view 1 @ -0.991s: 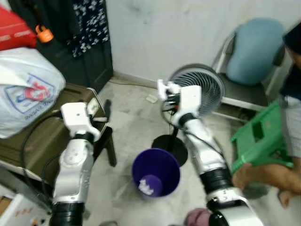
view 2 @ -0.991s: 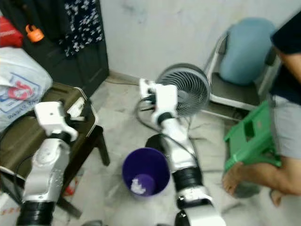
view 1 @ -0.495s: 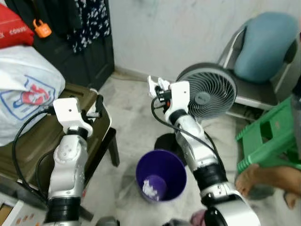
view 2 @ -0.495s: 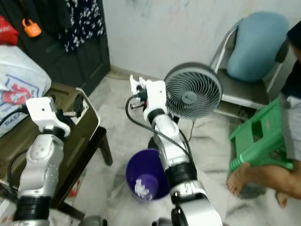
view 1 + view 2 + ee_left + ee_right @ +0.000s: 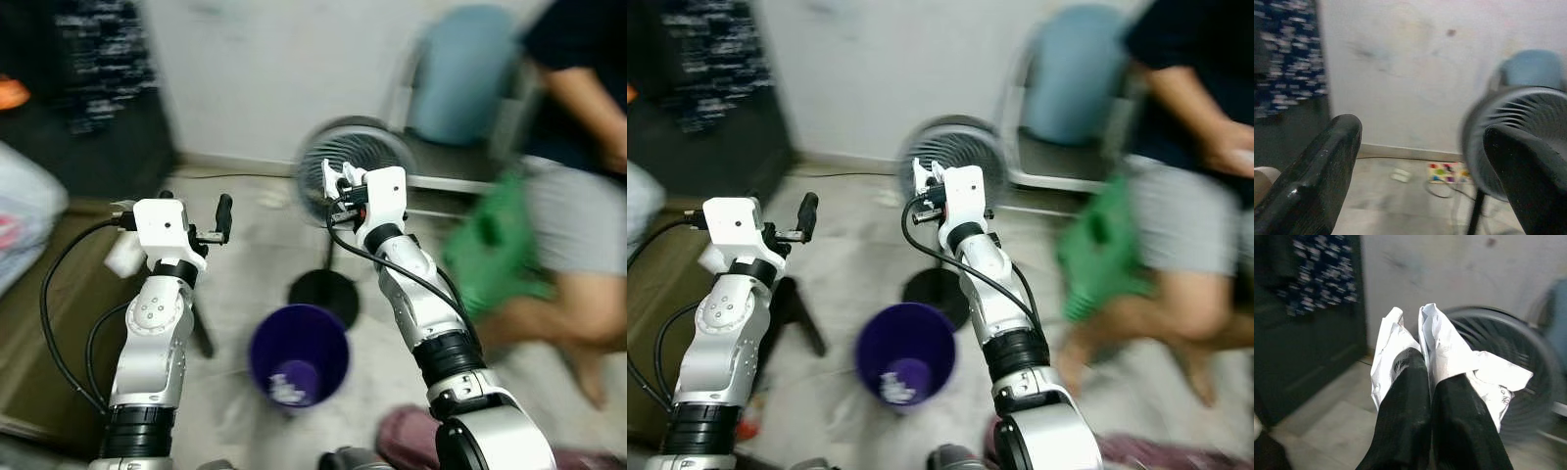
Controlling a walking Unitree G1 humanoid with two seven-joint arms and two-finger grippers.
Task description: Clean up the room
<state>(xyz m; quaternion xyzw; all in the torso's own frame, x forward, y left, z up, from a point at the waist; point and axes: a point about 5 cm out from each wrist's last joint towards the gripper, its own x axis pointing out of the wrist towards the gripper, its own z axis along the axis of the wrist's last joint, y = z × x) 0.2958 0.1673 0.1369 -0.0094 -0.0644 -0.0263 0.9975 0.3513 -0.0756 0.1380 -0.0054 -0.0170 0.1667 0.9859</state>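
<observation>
My right gripper (image 5: pixel 1431 377) is shut on a crumpled white paper (image 5: pixel 1449 355); the same paper (image 5: pixel 335 181) shows as a white scrap held up in front of the fan (image 5: pixel 338 157). Below and between my arms a purple bin (image 5: pixel 298 354) stands on the floor with a white scrap lying in its bottom. My left gripper (image 5: pixel 1420 161) is open with nothing between its fingers (image 5: pixel 1317 171), raised at chest height to the left of the bin (image 5: pixel 904 352).
A person (image 5: pixel 578 186) is at the right, feet on the floor beside a green stool (image 5: pixel 490 250). The fan's black base (image 5: pixel 323 290) stands just behind the bin. A dark cabinet (image 5: pixel 88 108) and a brown case (image 5: pixel 49 323) lie to the left.
The whole picture has swung and blurred, so the camera has moved. The right gripper still holds the paper up; the left gripper stays open.
</observation>
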